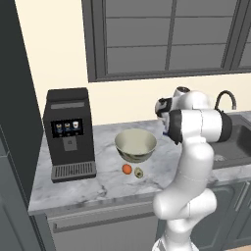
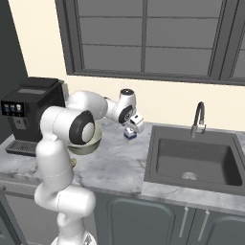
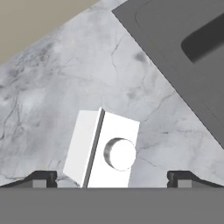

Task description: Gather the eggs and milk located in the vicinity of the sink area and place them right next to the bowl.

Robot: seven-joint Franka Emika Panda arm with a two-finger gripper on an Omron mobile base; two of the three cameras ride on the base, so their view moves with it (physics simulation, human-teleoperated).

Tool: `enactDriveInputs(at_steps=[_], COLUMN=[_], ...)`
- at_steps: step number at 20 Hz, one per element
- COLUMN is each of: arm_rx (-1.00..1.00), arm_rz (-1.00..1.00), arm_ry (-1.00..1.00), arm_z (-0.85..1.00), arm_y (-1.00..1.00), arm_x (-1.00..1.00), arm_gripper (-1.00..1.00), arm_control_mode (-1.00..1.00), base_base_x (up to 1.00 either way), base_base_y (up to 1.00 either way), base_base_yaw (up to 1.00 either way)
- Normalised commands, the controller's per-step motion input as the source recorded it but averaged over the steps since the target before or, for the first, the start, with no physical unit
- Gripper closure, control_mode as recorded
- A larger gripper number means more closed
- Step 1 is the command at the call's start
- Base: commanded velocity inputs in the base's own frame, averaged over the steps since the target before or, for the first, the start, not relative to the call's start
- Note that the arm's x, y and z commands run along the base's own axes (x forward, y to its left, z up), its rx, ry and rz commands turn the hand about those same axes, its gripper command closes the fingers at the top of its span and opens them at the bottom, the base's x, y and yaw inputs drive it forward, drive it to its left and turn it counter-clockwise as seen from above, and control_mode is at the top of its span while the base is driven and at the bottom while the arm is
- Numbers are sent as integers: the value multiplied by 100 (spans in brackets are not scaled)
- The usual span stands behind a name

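Milk [image 3: 103,148] is standing on the counter [image 3: 65,78] beside the sink [image 2: 194,160], below the gripper [image 3: 112,177], whose fingers are spread wide. Carton is probably light and crushable; grip the flat sides gently.

Lighting is even and diffuse, with no visible source. Shadows are faint, and no glare appears. Rendering is slightly soft, without edge distortion.

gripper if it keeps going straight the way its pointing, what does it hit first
Most likely the milk: in the hand view the carton's gabled top sits between the open gripper fingertips, with marble counter beneath. How far off it is cannot be judged.
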Motion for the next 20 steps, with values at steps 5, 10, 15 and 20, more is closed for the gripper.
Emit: enactDriveInputs(at_steps=[5, 10, 15, 20], arm_rx=[0, 0, 0, 0], arm_rz=[0, 0, 0, 0], arm_ry=[0, 0, 0, 1], arm_z=[-17, -23, -22, -16], arm_y=[0, 0, 0, 0], arm_x=[15, 14, 12, 13], arm_gripper=[-100, -100, -100, 100], arm_control_mode=[-100, -100, -100, -100], base_base_x=[0, 0, 0, 0], base_base_y=[0, 0, 0, 0], base_base_yaw=[0, 0, 0, 0])
